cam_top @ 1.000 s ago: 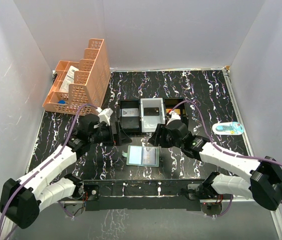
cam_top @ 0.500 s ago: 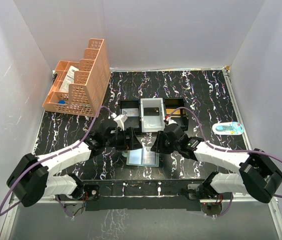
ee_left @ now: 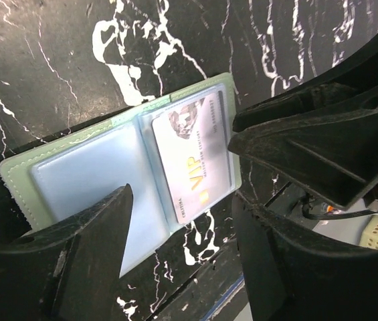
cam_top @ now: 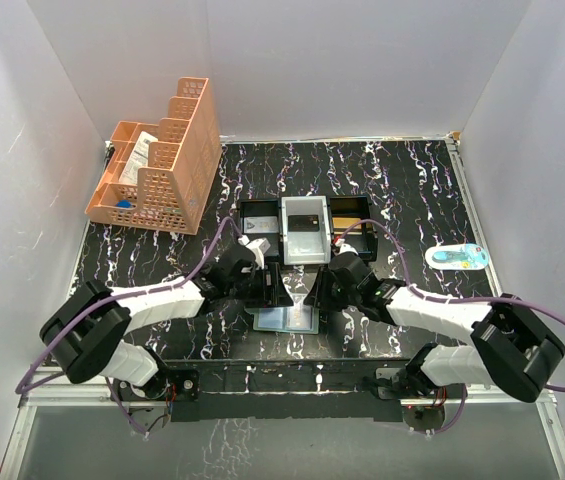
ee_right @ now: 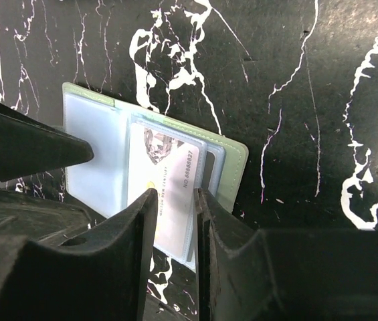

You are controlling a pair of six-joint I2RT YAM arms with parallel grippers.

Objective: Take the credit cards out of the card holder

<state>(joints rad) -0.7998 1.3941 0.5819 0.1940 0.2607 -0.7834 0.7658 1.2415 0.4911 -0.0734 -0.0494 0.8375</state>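
Moving in over the card holder (cam_top: 288, 320), we hold left gripper (ee_left: 178, 195) spread wide, right gripper (ee_right: 174, 198) barely apart, card (ee_left: 199, 160) still inside

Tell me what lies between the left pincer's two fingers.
The open card holder, flat on the table, with a VIP card in one pocket; the left wrist view shows it.

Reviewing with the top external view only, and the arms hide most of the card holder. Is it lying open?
Observer: Yes. The left wrist view shows the card holder open flat, inside up.
Operator: Any card inside?
Observer: One VIP card, sleeved in one panel.
Operator: Is the right arm on it?
Observer: The right end effector hangs over that card, fingers narrowly apart. Whether they touch it is unclear.
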